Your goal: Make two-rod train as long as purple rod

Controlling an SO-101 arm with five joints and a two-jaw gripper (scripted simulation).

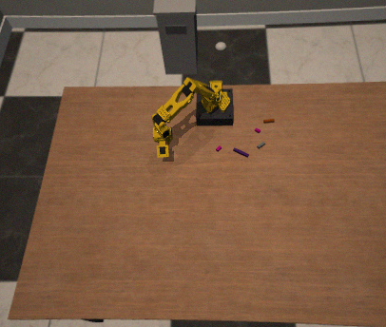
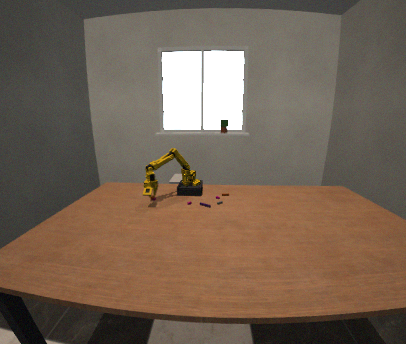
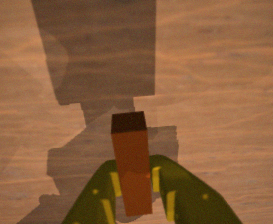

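Observation:
My gripper (image 3: 132, 200) is shut on an orange rod (image 3: 131, 165), which sticks out forward between the jaws just above the table. In the overhead view the gripper (image 1: 163, 151) hangs left of the arm's black base (image 1: 215, 113) and hides the held rod. The purple rod (image 1: 241, 152) lies flat to the right, well away from the gripper. A magenta rod (image 1: 219, 148) lies just left of it. A second magenta rod (image 1: 258, 130), a grey rod (image 1: 260, 145) and another orange rod (image 1: 268, 121) lie further right, all apart from each other.
The table's back edge runs just behind the arm's base. In the front view the gripper (image 2: 150, 192) is near the table's far left side, with the loose rods (image 2: 205, 204) to its right.

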